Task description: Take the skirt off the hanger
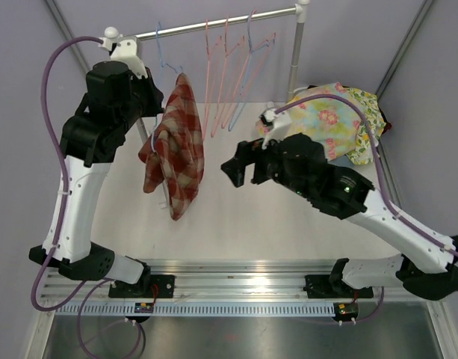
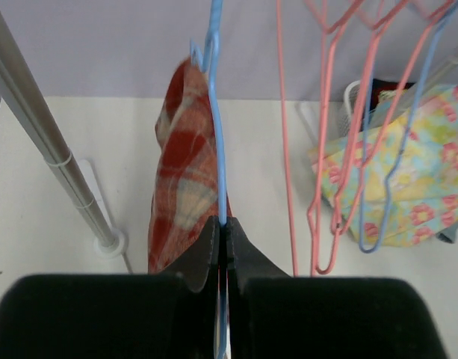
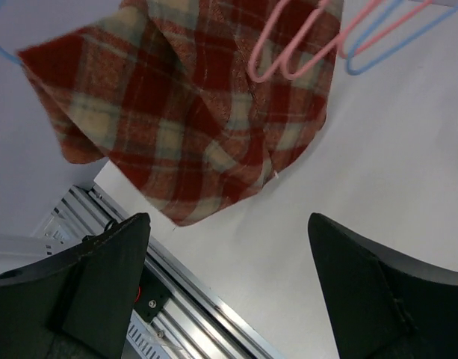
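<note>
While the plaid skirt (image 1: pixel 175 146) is draped over the blue hanger (image 2: pixel 216 127) on the rail (image 1: pixel 214 24) toward the desk's far-left corner, the hanger's wire is pinched tight by the left gripper (image 2: pixel 222 232); the right gripper (image 3: pixel 227 224) is held wide apart near the cloth, nothing grasped.

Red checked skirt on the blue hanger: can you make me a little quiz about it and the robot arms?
1. True or false: the right gripper is open.
2. What is the left gripper shut on? A the thin blue wire hanger; B a pink hanger; C the metal rail.
3. Fill in: the flowery yellow-and-blue cloth lies on the robot's ___ side.
Key: 1 true; 2 A; 3 right.
</note>
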### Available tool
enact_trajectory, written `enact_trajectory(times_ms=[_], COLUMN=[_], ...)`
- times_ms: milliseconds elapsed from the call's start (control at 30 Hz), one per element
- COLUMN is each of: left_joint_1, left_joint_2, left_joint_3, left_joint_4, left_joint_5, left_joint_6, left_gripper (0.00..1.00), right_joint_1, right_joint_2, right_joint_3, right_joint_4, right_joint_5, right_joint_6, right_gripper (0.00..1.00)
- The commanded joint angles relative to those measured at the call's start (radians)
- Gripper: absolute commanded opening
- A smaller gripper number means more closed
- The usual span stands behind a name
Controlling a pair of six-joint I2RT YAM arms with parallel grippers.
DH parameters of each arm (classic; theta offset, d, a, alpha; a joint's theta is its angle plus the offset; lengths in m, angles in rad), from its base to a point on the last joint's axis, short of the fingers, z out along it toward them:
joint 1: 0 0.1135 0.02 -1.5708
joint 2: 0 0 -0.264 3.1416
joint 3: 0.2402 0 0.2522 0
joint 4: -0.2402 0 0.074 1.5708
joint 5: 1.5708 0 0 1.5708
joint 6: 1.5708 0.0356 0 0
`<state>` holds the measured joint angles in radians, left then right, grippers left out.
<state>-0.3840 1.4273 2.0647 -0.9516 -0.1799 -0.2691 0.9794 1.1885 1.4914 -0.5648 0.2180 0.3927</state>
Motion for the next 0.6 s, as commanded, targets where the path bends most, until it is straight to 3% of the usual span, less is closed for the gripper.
enact_trajectory(times_ms=[0, 433, 567], left_joint_1=[-0.026, -0.055, -0.055], left_joint_2=[-0.015, -0.082, -0.091], left_joint_3=[0.146, 0.089, 0.083], left_joint_4=[0.028, 0.047, 0.05], left_joint_5=[0.034, 0.046, 0.045], left_joint_6=[-0.013, -0.027, -0.022], left_gripper=[0.0, 0.0, 0.0], right_joint_1=[0.174, 0.436, 0.461], right_joint_2=[0.127, 0.612, 0.669], right_joint_3=[0.105, 0.628, 0.685], right_joint_4=[0.012, -0.109, -0.133], right_joint_5=[0.236, 0.342, 0.354], right_joint_6=[-0.04, -0.015, -0.008], right_gripper=[0.95, 0.96, 0.97])
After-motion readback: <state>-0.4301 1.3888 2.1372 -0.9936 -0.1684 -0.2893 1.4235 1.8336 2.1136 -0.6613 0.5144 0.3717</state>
